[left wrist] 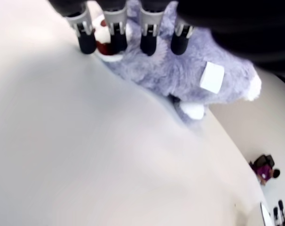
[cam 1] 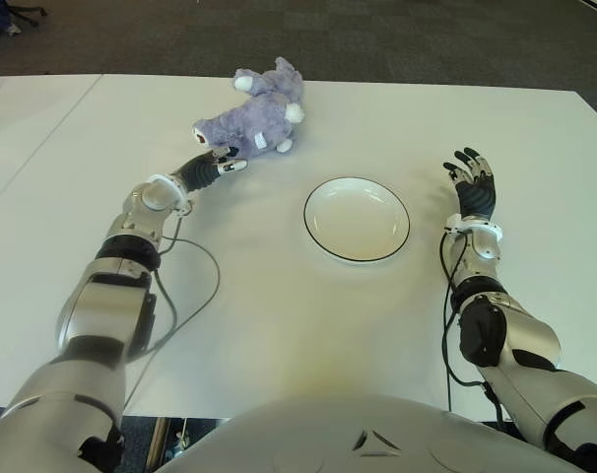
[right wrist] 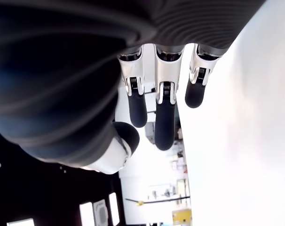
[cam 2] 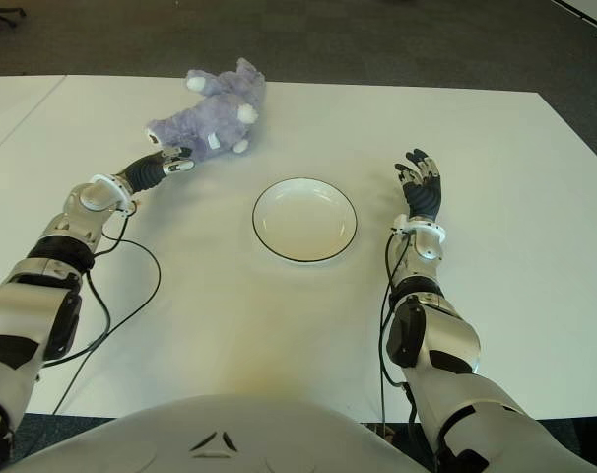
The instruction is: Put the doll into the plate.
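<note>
A purple-grey plush doll [cam 1: 259, 113] lies on its side at the far middle-left of the white table [cam 1: 279, 325]. A white plate [cam 1: 356, 219] with a dark rim sits near the table's centre and holds nothing. My left hand [cam 1: 220, 161] reaches to the doll's near end, fingers stretched out straight. In the left wrist view the fingertips [left wrist: 116, 33] are at the doll [left wrist: 180, 70] by its face, not closed around it. My right hand [cam 1: 473, 187] shows to the right of the plate, fingers [right wrist: 164, 117] spread and holding nothing.
A grey cable [cam 1: 195, 296] loops over the table beside my left arm. The table's far edge lies just behind the doll, with dark carpet [cam 1: 377, 39] beyond. A seam to a second table [cam 1: 42, 138] runs on the left.
</note>
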`<state>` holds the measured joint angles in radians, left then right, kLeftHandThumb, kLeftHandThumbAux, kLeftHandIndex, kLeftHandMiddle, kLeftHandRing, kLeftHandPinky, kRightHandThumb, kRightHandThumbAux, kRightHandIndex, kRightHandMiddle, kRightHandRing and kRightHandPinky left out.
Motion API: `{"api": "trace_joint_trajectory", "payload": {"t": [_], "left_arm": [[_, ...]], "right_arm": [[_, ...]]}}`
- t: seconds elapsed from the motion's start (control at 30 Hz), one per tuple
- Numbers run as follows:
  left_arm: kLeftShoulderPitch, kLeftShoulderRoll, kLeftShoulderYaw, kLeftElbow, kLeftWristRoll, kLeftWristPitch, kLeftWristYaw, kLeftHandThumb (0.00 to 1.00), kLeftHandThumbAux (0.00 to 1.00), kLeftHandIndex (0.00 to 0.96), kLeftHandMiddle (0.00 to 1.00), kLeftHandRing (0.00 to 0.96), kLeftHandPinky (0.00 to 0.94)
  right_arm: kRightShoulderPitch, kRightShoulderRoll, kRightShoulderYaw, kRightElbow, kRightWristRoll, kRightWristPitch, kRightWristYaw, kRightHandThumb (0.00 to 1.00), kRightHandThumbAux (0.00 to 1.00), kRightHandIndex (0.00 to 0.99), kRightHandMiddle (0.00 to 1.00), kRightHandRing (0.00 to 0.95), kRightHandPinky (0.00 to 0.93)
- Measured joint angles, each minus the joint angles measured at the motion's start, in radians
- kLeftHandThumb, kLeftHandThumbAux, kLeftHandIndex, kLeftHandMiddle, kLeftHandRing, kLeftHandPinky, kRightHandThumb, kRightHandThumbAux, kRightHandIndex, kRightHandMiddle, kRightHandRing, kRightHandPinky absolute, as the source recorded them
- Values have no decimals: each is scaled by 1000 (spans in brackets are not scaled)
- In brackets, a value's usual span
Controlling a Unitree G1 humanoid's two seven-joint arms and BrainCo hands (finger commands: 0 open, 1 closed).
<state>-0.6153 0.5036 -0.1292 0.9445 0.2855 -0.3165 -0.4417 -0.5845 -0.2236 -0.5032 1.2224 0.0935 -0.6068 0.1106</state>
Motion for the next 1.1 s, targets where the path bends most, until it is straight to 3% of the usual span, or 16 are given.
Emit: {"api": "trace_joint_trajectory", "payload": {"t": [0.1,0.43,0.53,0.7,0.83,0.93,1.1], "left_arm": [[79,30,-6,-151,-12,40,-41,0,227,0,0,0,0],[330,139,-11,-603,-20,161,-135,0,229,0,0,0,0],[389,165,-12,-698,-17,177,-141,0,255,0,0,0,0],[495,209,-4,-837,-12,163,-141,0,301,0,0,0,0],[581,232,16,-915,-14,124,-130,0,354,0,0,0,0],[642,239,37,-955,-22,87,-120,0,376,0,0,0,0],[721,246,62,-1010,-35,38,-111,0,378,0,0,0,0]], "right_arm": [[0,1,1,-2,0,-1,-2,562,864,170,180,275,204],[2,1,6,-3,-2,-2,-10,543,842,161,162,302,242],[3,1,5,-3,-1,-2,-10,488,839,163,157,271,270],[3,1,5,-3,0,-2,-4,496,842,178,161,273,261],[3,1,4,-3,2,-2,1,609,840,170,171,330,220],[3,1,1,-3,7,-2,7,662,831,172,176,350,239],[4,1,-5,-3,12,-2,13,619,831,174,180,337,247]]}}
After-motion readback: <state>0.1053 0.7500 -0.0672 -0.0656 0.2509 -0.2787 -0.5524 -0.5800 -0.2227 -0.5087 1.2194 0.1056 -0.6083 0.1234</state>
